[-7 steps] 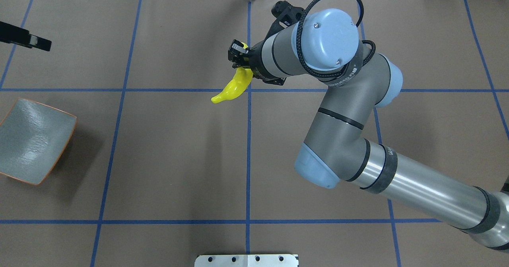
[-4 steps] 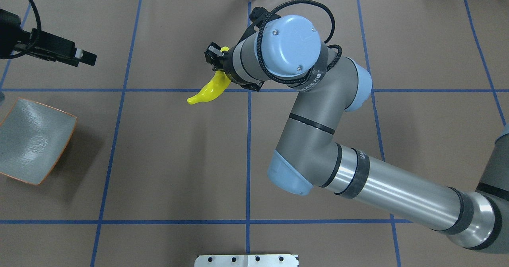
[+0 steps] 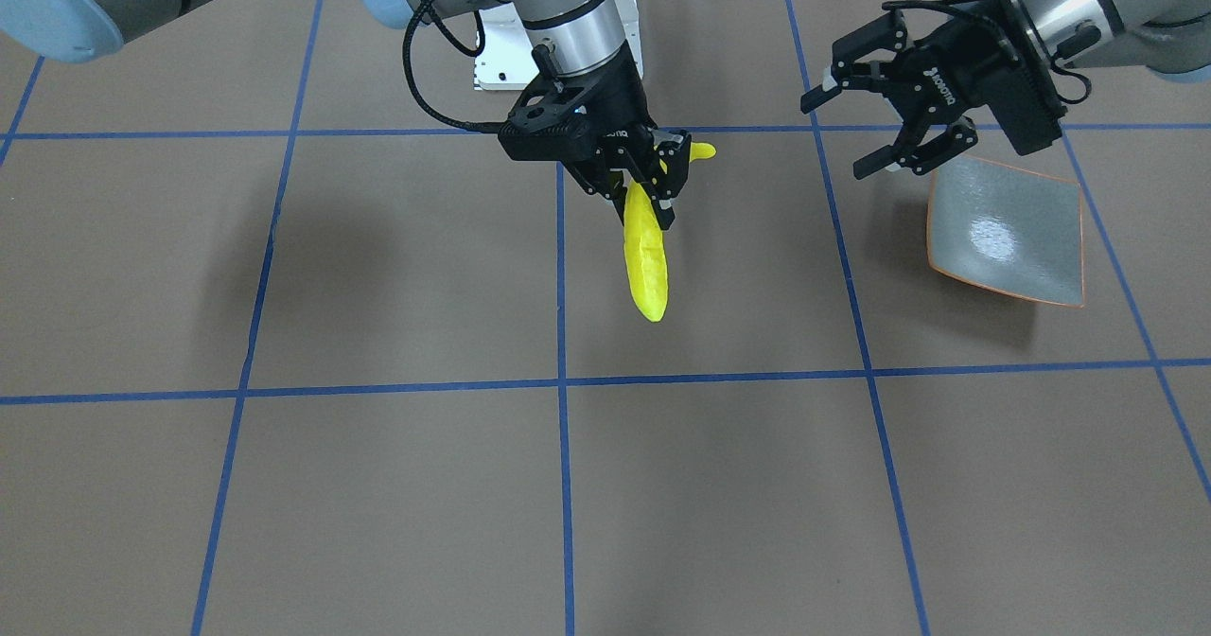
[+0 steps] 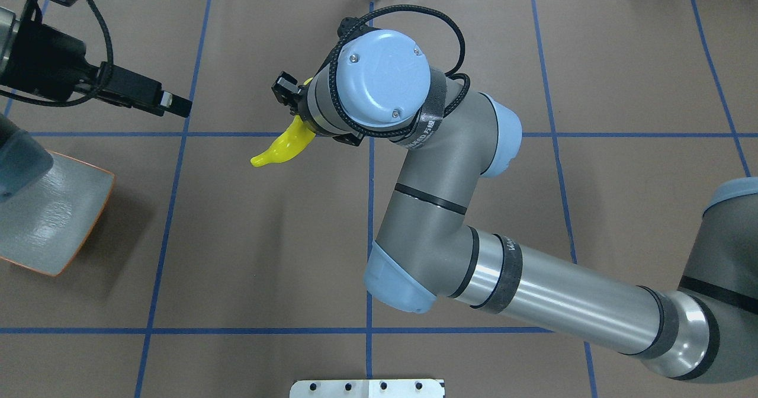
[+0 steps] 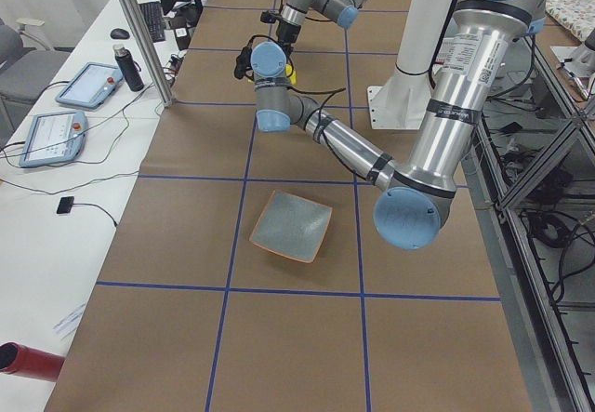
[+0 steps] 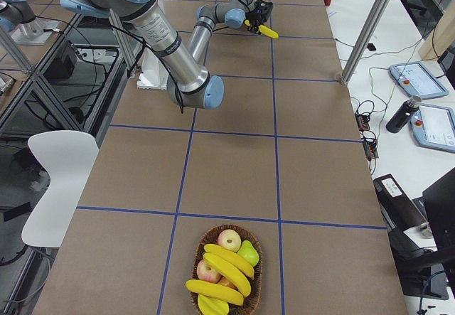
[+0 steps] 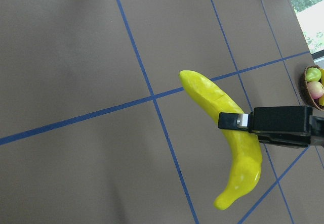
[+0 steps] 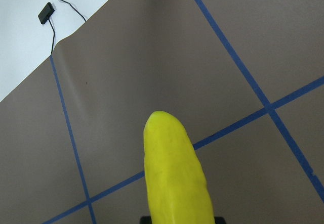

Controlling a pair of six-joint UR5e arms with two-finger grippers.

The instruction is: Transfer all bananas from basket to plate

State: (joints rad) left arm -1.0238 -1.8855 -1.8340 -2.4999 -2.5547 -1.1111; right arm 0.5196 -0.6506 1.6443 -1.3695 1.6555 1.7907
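Observation:
My right gripper is shut on one bright yellow banana and holds it around its middle above the table's middle; the banana hangs down. In the overhead view the right gripper and the banana sit left of the centre line. My left gripper is open and empty, above the table just beside the plate, pointing at the banana. The left wrist view shows the banana behind one finger. Four more bananas lie in the basket.
The basket, which also holds apples and a pear, stands at the table's far right end. The left arm's elbow covers part of the plate in the overhead view. A metal mounting plate sits at the near edge.
My right arm has carried the banana further left of the centre line. My left arm has come in from the left edge towards it, gripper open.

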